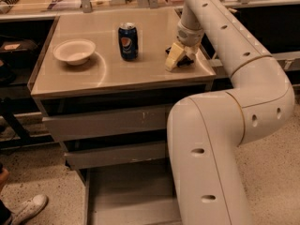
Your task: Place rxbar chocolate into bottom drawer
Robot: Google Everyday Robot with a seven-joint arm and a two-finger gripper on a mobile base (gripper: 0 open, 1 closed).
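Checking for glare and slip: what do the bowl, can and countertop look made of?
Bowl: likely paper or foam, matte off-white, no glints. Can: metal, glossy blue print, silvery rim. Countertop: smooth semi-gloss tan, laminate or metal; light sheens off it. The gripper sits low at its right edge, right of the can.
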